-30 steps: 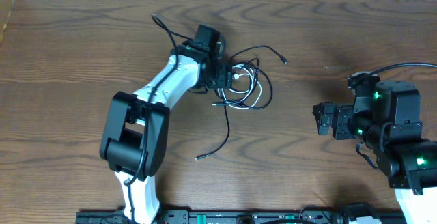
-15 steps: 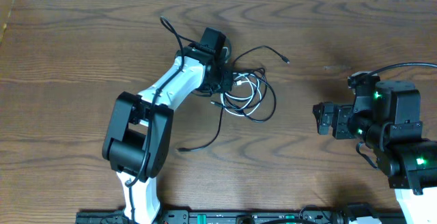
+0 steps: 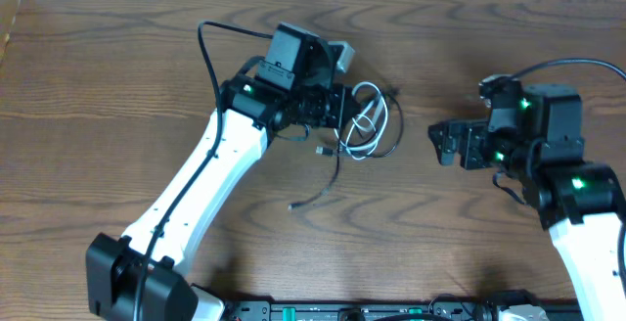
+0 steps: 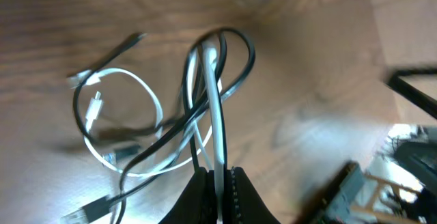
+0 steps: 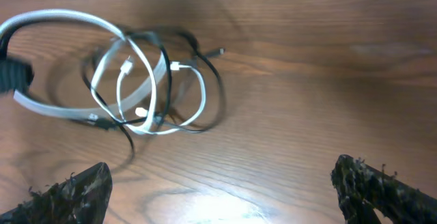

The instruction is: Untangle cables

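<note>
Both hanging tangled together, with the white cable (image 4: 217, 108) clamped in the closed left gripper (image 4: 220, 183), the black cable (image 4: 250, 59) looped through it, the right gripper (image 3: 437, 145) spread wide well apart; could cinch tighter if dragged unanchored.

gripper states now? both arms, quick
Left gripper: closed, pinching the white cable.
Right gripper: open, holding nothing.
</note>
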`<state>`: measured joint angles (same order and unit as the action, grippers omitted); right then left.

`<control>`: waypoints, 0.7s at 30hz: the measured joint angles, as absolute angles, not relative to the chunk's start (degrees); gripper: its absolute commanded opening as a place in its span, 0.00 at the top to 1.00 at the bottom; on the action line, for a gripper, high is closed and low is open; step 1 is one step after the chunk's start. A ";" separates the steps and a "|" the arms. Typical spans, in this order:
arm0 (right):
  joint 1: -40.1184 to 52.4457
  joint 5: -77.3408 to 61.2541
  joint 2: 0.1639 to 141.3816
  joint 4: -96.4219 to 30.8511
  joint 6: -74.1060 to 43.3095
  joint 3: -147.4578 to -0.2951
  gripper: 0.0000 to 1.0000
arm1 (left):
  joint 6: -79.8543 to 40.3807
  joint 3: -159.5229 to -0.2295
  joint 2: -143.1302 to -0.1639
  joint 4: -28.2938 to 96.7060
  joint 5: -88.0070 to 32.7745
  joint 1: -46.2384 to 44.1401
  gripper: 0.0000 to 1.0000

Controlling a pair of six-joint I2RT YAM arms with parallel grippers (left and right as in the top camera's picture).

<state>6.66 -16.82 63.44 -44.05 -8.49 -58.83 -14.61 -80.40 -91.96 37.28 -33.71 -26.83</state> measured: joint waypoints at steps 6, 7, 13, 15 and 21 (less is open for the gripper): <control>6.66 -24.47 69.25 -40.80 -5.50 -58.83 0.15 | -14.61 -80.40 -91.66 40.62 -34.41 -29.85 0.92; 6.66 -25.30 70.13 -40.49 -5.08 -58.83 0.16 | -14.61 -80.40 -91.66 40.86 -34.41 -30.22 0.92; 6.74 -29.10 75.68 -40.47 -3.68 -58.83 0.23 | -14.61 -80.40 -91.66 41.32 -34.41 -30.94 0.92; 7.38 -30.87 78.06 -40.75 -3.42 -58.83 0.23 | -14.61 -80.40 -91.66 41.47 -34.44 -30.92 0.92; 10.46 -33.19 82.70 -39.35 -3.44 -58.83 0.20 | -14.61 -80.40 -91.66 42.74 -34.44 -30.92 0.92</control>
<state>10.46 -33.19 82.70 -39.35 -3.44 -58.83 -14.61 -80.40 -91.66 42.74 -34.44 -30.92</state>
